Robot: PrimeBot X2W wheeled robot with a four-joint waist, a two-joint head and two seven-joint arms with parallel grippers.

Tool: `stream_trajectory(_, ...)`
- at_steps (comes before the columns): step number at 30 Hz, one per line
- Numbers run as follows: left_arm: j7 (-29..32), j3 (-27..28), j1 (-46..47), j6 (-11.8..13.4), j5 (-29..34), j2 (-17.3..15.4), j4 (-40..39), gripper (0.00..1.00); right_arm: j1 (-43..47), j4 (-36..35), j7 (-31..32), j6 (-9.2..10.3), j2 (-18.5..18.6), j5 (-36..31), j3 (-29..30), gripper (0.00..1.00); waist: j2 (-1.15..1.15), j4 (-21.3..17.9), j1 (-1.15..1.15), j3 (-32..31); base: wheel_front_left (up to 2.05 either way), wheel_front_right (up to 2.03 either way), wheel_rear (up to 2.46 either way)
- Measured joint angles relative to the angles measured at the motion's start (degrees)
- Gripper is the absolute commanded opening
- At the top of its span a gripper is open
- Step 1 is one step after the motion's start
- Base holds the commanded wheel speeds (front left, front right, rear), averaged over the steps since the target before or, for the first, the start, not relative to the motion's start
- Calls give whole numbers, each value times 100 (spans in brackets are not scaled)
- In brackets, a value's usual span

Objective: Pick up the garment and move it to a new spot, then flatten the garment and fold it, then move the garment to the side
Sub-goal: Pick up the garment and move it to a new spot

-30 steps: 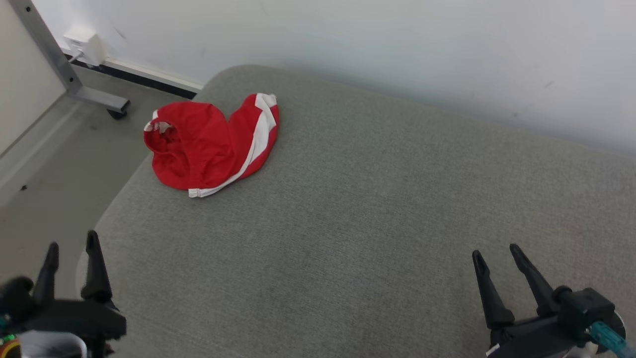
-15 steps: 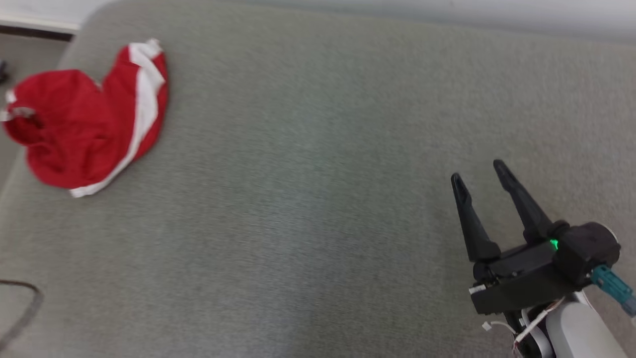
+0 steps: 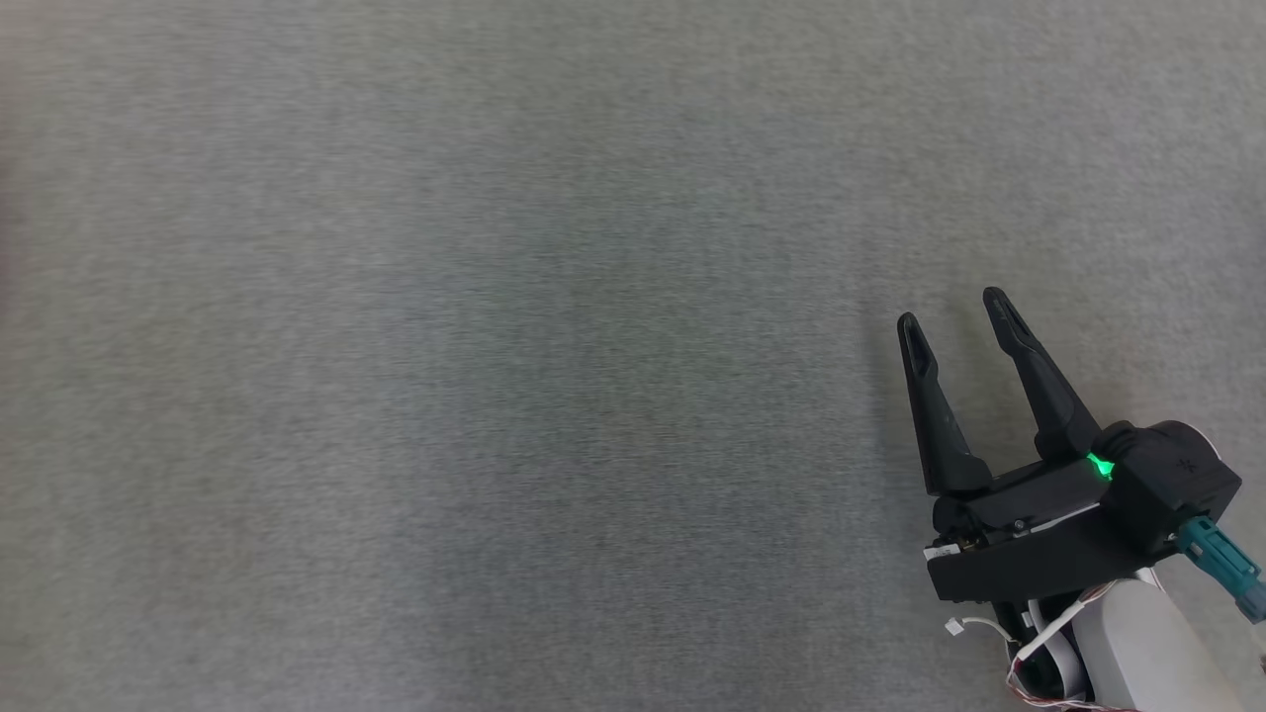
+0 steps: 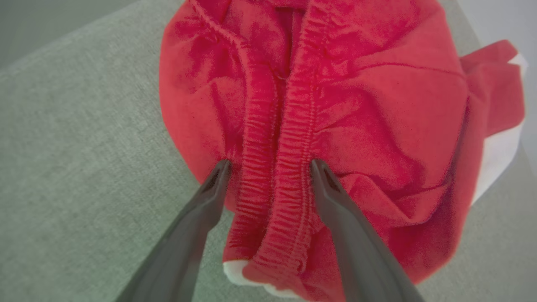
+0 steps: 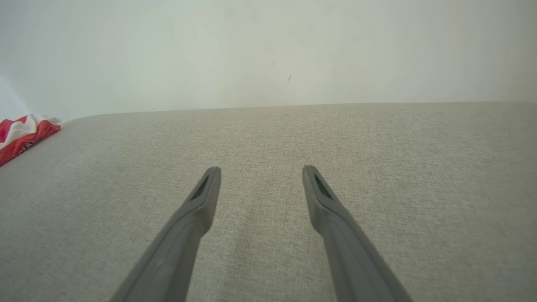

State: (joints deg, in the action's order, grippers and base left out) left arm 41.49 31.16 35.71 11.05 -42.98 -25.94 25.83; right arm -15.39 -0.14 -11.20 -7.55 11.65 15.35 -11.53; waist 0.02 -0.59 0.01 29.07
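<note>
Left claw (image 4: 270, 163) stands with its two dark fingers (image 4: 197, 218) spread wide apart, gripping nothing. In the left wrist view the tips straddle a doubled, gathered elastic band of the garment (image 4: 377, 105), one tip on each side of the ridge. Both tips look down onto the red cloth; whether they press into it I cannot tell. The garment is a bunched red heap with a white strip at its right edge in that view and a bit of white at the near hem between the fingers. It lies on the grey fabric-covered worktop (image 4: 84, 147), close to the worktop's rounded corner, with bare grey weave to the left and lower right of it.

Right claw (image 3: 951, 309) is also wide apart and holds nothing. In the head view it sits at the lower right, fingers pointing up and slightly left over bare grey weave, well apart from the garment. A small green light (image 3: 1098, 465) glows on its black body, a teal plug (image 3: 1221, 569) juts from the right side, and thin wires run down beside the pale forearm (image 3: 1137, 653). In the right wrist view the red-and-white cloth shows at the far left edge of the worktop, with a plain pale wall (image 5: 268, 50) behind it.
</note>
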Motion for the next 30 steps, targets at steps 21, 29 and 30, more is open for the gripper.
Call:
stream_trajectory(21, -62, 107, -631, -408, -204, 80, -591, 0, 42, 107, -43, 0, -78, 67, 41, 100, -1, -476, -1, -123, 0, 0, 0)
stream_trajectory(29, -531, 131, -183, -1140, -619, 145, -1236, 0, 253, 328, -75, 0, -111, 179, 24, 100, -1, -366, -1, -810, 0, 0, 0)
stream_trajectory(30, -546, 115, -125, -1166, -669, 170, -1335, 0, 280, 367, -88, -1, -134, 188, 20, 100, -1, -360, -1, -899, 0, 0, 0)
